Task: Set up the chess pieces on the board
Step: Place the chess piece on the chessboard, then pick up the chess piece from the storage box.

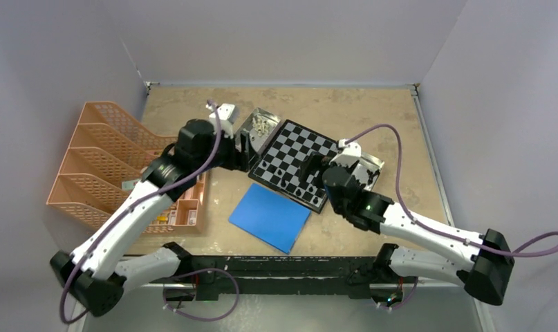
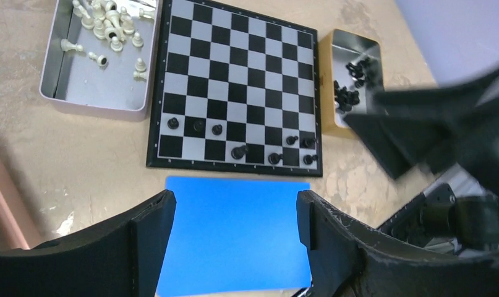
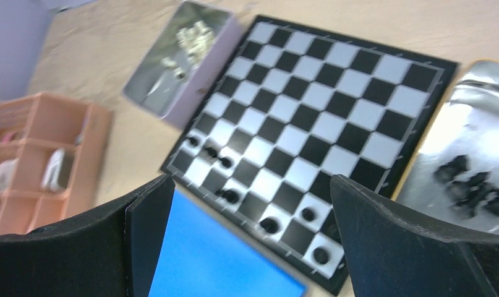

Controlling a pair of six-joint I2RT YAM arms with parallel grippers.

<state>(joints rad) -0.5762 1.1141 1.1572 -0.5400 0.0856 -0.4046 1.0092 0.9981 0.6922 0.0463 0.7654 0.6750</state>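
The board (image 1: 294, 160) lies tilted at mid-table, and several black chess pieces (image 2: 238, 151) stand on its two rows nearest the blue sheet. More black pieces (image 2: 349, 93) lie in a tin to the board's right. Cream pieces (image 2: 107, 25) lie in a tin (image 1: 261, 125) on its left. In its wrist view my left gripper (image 2: 234, 216) is open and empty, high up with the blue sheet between its fingers. From overhead the left gripper (image 1: 250, 151) sits by the board's left corner. My right gripper (image 1: 309, 169) hovers open and empty over the board's near rows (image 3: 250, 229).
A blue square sheet (image 1: 270, 216) lies just in front of the board. A peach mesh organizer (image 1: 103, 159) and a tray of small items (image 1: 182, 207) fill the left side. The black-piece tin (image 1: 367, 168) sits under the right wrist. Walls close in the table.
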